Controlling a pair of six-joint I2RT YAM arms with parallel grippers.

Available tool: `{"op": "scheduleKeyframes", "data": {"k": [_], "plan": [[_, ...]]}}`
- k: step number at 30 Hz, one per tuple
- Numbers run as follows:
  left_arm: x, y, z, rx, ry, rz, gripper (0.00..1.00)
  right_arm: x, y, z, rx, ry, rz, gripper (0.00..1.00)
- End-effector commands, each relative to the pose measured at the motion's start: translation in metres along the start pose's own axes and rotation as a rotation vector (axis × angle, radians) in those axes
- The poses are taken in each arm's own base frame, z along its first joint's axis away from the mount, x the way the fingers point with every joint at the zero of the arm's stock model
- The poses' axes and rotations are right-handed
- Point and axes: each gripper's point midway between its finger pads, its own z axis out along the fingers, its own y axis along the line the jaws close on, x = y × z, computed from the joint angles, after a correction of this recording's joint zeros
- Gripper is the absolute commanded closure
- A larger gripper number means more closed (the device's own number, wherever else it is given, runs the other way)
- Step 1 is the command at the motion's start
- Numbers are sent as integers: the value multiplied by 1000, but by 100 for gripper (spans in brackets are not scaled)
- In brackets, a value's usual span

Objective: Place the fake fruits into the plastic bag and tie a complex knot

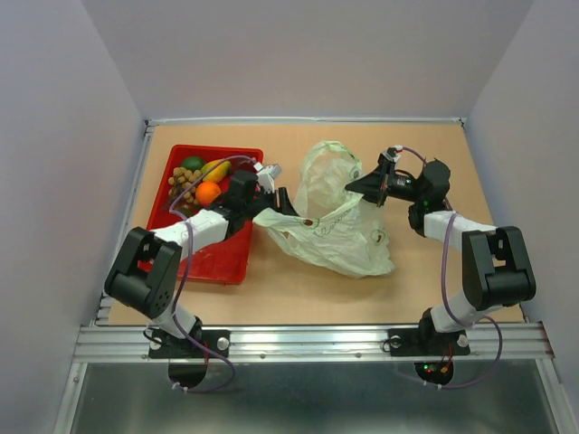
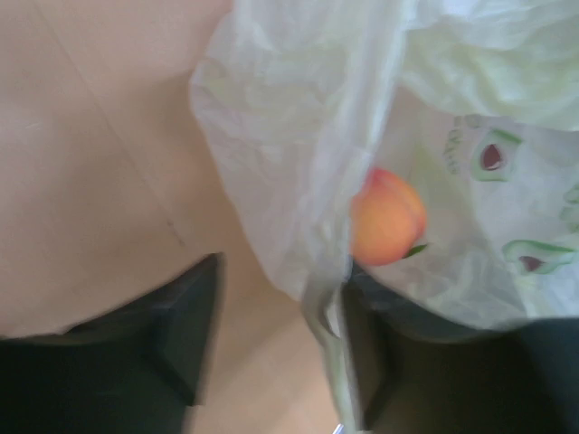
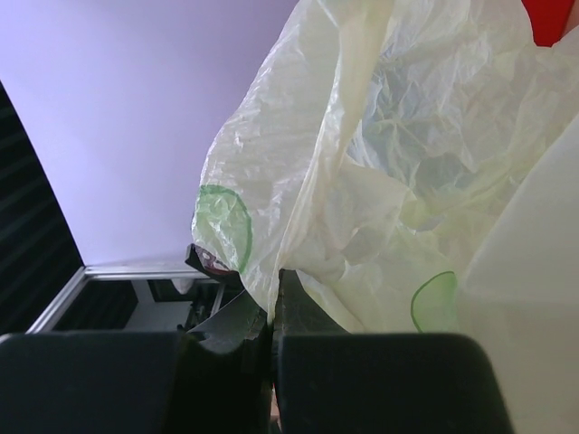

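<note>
The pale-green plastic bag (image 1: 336, 226) lies crumpled mid-table, its printed film filling the left wrist view (image 2: 298, 117) and the right wrist view (image 3: 380, 163). My right gripper (image 1: 364, 188) (image 3: 271, 303) is shut on the bag's upper right edge and holds it raised. At the bag's left edge my left gripper (image 1: 279, 202) (image 2: 280, 353) is open, with a strip of bag film running along its right finger (image 2: 384, 362). A pinkish-orange peach (image 2: 387, 217) rests among the bag's folds, partly behind one layer of film. Other fake fruits lie in the tray: a green one (image 1: 192, 163), a yellow piece (image 1: 217, 170), an orange one (image 1: 208, 192) and a brownish bunch (image 1: 181, 183).
The red tray (image 1: 226, 258) sits at the left, under my left forearm. Grey walls close in the table on three sides. A metal rail (image 1: 308, 339) runs along the near edge by the arm bases.
</note>
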Motion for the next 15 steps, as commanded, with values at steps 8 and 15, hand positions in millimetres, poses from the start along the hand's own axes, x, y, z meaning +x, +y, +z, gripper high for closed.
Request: {"op": "scheduleKeyframes", "data": {"k": [8,15], "plan": [[-86,-86,-86,94,-144,266,100,4,6,-16,18,64,-307,99],[-46,-85,-90,57,-38,212,100,-62,-49,-52,600,-165,-389,100]]}}
